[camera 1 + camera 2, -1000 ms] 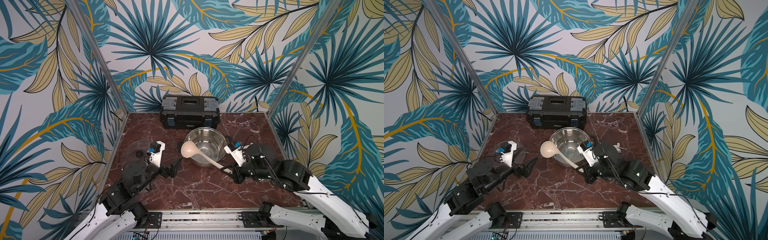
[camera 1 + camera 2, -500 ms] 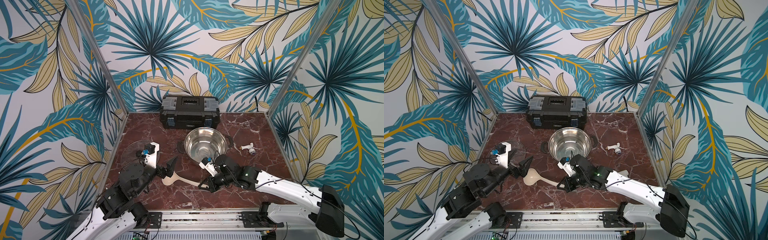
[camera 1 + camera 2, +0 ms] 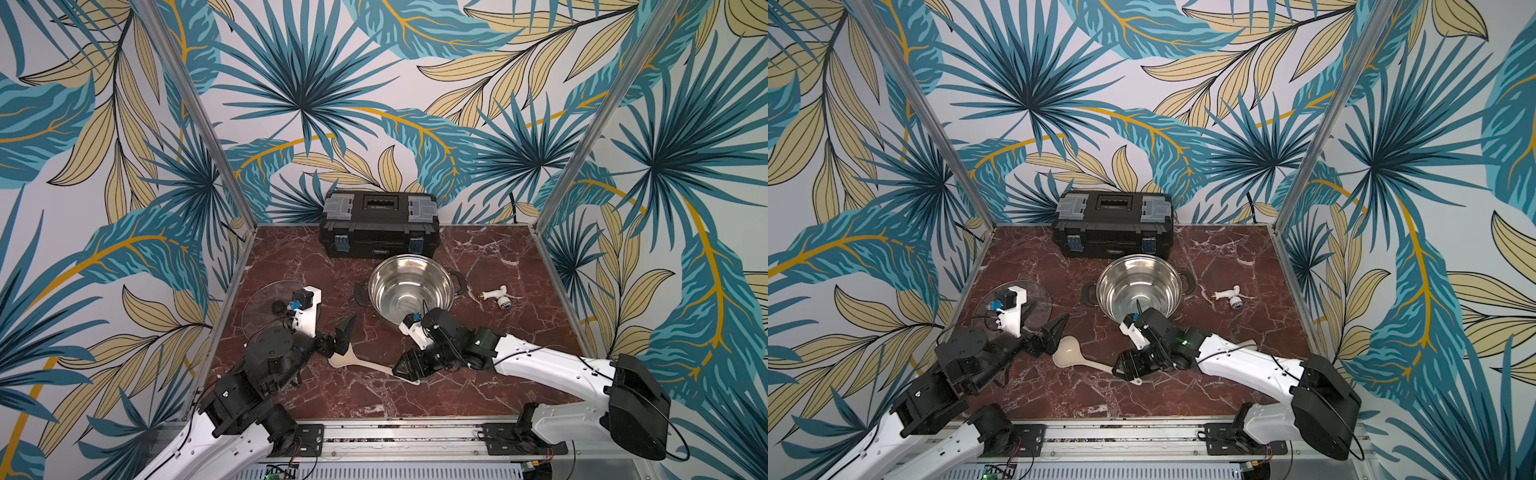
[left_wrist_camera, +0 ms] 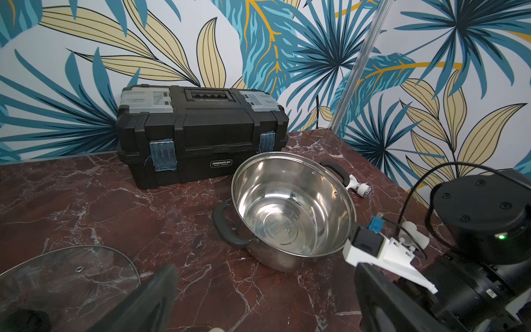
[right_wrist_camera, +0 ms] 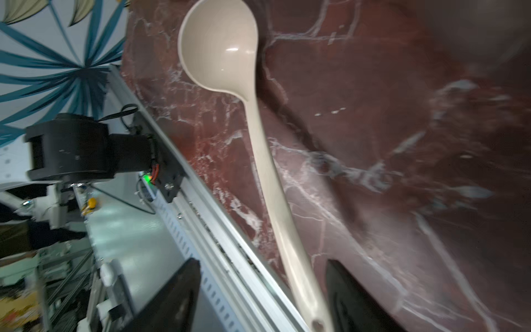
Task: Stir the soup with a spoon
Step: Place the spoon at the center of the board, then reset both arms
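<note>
Both the left gripper [image 3: 345, 336] and right gripper [image 3: 409, 373] have fingers apart. The spoon [image 3: 343, 360] lies flat, lower middle in a top view, outside the pot [image 3: 409, 291]. A clumsy pinch could flick it away.

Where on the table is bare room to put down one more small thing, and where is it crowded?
Free: the back left corner between toolbox, glass lid and wall; the back right corner behind the pipe fitting; the front strip between ladle and rail. Crowded: mid-table, where left pincer and right pincer stand at the ladle's ends, before the pot.
</note>
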Available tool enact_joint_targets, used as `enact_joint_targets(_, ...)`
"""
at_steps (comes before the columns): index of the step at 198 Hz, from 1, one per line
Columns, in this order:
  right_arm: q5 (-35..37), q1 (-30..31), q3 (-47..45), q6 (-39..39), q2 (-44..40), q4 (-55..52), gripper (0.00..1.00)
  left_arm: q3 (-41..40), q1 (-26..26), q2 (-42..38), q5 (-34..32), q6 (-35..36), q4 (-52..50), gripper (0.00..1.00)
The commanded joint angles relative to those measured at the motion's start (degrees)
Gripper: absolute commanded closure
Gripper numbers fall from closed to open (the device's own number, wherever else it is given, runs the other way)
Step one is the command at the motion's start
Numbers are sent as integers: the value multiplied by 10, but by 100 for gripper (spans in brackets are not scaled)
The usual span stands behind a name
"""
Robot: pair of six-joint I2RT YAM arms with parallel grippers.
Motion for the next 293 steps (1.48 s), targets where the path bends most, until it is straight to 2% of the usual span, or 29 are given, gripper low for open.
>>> enact_joint_targets(1, 165, -27, -3, -35, -53, -125, 0, -1, -1, 9, -53, 8, 7, 0)
enact_joint_targets(11, 254, -29, 17, -41, -72, -178, 1, 9, -1, 19, -62, 17, -1, 0)
enact_joint_targets(26, 409, -29, 51, -28, -107, -235, 1, 29, -1, 31, -37, 91, 2, 0)
enact_joint_targets(43, 557, -30, 80, -35, -148, -234, 1, 51, -1, 45, -48, 114, -5, 0)
enact_joint_targets(50, 580, -30, 81, -84, -160, -187, 1, 42, -1, 45, -52, 136, 35, 0)
enact_joint_targets(63, 572, -30, 81, -145, -169, -117, 0, 46, -1, 49, -37, 160, 64, 0)
enact_joint_targets(72, 575, -29, 64, -207, -173, -29, 1, 48, 0, 60, -35, 187, 73, 0)
enact_joint_targets(79, 595, -29, 59, -249, -173, 22, 1, 49, 0, 73, -74, 195, 103, 0)
enact_joint_targets(89, 637, -37, 62, -294, -168, 80, 0, 45, 4, 96, -167, 195, 127, 0)
enact_joint_targets(96, 655, -58, 63, -327, -163, 130, 1, 34, 19, 108, -194, 218, 151, 0)
enact_joint_targets(114, 637, -159, 50, -374, -146, 207, 1, -13, 94, 122, -187, 255, 203, 0)
enact_joint_targets(122, 609, -221, 33, -374, -139, 231, 0, -43, 138, 124, -175, 247, 226, 0)
enact_joint_targets(140, 549, -345, -32, -364, -118, 299, 1, -105, 242, 141, -100, 217, 262, 0)
enact_joint_targets(158, 514, -414, -100, -348, -85, 360, 1, -152, 295, 186, -78, 194, 307, 0)
enact_joint_targets(170, 502, -427, -146, -327, -55, 428, 0, -173, 320, 226, -82, 172, 369, 0)
enact_joint_targets(183, 484, -428, -188, -314, -13, 511, 1, -163, 349, 279, -71, 148, 384, 0)
enact_joint_targets(203, 497, -427, -213, -308, 61, 639, 1, -150, 373, 389, -72, 156, 425, 0)
enact_joint_targets(219, 464, -433, -200, -307, 96, 645, 1, -156, 390, 450, -40, 164, 498, 0)
enact_joint_targets(224, 447, -433, -203, -324, 117, 681, 0, -140, 392, 462, -40, 164, 492, 0)
enact_joint_targets(230, 429, -440, -201, -308, 105, 651, 0, -154, 394, 482, -40, 164, 581, 0)
enact_joint_targets(235, 411, -445, -208, -308, 105, 660, 0, -160, 395, 494, 22, 174, 610, 0)
enact_joint_targets(247, 370, -456, -247, -314, 125, 735, 0, -158, 397, 530, 53, 173, 654, 0)
enact_joint_targets(255, 354, -456, -267, -333, 145, 825, 0, -157, 397, 554, 65, 177, 671, 0)
enact_joint_targets(269, 339, -457, -233, -320, 122, 718, 0, -180, 397, 589, 86, 184, 750, 0)
enact_joint_targets(277, 323, -465, -237, -325, 132, 738, 0, -190, 398, 600, 80, 181, 781, 0)
enact_joint_targets(293, 323, -466, -232, -319, 126, 721, 0, -170, 398, 589, 87, 182, 716, 0)
